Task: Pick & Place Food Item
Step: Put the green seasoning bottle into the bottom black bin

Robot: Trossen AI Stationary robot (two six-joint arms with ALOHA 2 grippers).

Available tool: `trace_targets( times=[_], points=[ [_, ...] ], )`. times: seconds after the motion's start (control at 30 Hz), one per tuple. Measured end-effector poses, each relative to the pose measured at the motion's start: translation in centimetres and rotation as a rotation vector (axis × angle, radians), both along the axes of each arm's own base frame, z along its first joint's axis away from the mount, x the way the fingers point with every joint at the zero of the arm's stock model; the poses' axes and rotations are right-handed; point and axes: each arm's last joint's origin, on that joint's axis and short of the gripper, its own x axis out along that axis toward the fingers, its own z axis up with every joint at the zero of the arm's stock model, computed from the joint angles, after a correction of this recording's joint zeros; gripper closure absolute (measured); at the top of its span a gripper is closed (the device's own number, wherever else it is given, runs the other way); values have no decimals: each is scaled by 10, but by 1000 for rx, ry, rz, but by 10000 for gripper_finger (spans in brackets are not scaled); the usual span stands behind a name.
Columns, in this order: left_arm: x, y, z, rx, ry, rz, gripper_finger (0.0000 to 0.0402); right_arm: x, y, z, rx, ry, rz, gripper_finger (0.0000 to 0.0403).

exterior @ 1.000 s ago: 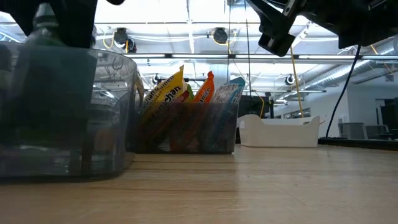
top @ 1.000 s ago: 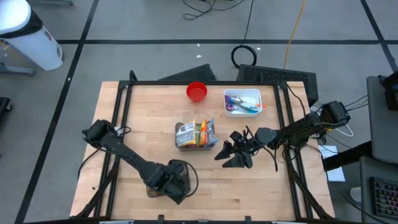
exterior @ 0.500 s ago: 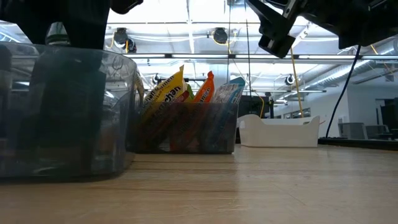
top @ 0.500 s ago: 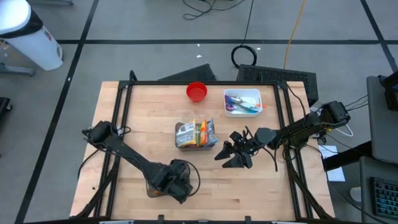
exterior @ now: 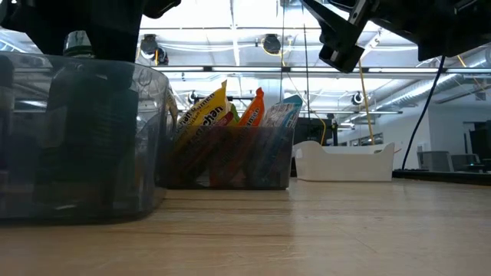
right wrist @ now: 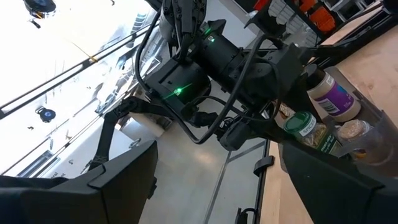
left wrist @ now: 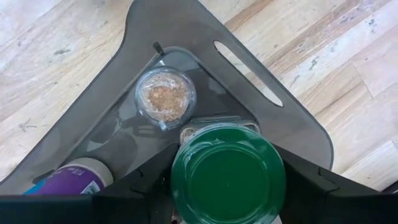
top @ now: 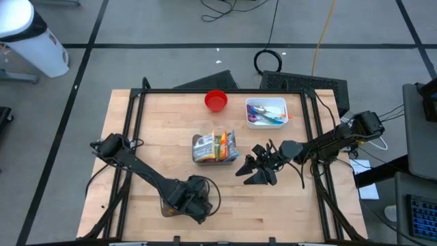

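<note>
A jar with a green lid (left wrist: 227, 174) stands between the fingers of my left gripper (top: 192, 198), which is opening around it and points down into a grey see-through tub (left wrist: 273, 118) at the table's near left. Inside the tub are a clear-lidded jar of brown grains (left wrist: 165, 98) and a purple-labelled jar (left wrist: 74, 180). In the low view the green-lidded jar's top (exterior: 77, 42) shows just above the tub's rim (exterior: 115, 65). My right gripper (top: 257, 171) hangs open above the table's middle right, holding nothing. My left gripper is loosening around the green-lidded jar just below its lid, one finger (left wrist: 140, 186) on each side, coming from above and pointing down. The jar stays upright, its body lowered inside the tub (exterior: 84, 130). Whether its bottom rests on the tub's floor, I cannot tell.
A dark bin of snack packets (top: 216, 147) stands at the table's middle. At the far edge are a red bowl (top: 216, 100) and a white tray (top: 266, 113). Bare wood lies between the tub and the bin.
My left gripper has sunk a little with the green-lidded jar, so that the jar's top now stands closer to the tub's rim and more of its body is inside the tub.
</note>
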Motion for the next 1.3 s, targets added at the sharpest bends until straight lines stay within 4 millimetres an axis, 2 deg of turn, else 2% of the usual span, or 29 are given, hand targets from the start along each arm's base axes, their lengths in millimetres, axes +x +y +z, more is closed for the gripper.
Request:
trace_targets(
  times=[0.97,1.1,1.3],
  points=[
    [0,1,1,-86,55,-59,168,0,0,0,-12,-2,-2,64],
    [1,5,5,-96,43,-57,152,0,0,0,-18,-5,-3,64],
    [5,14,9,-181,84,-104,105,0,0,0,-33,-14,-5,64]
  ],
)
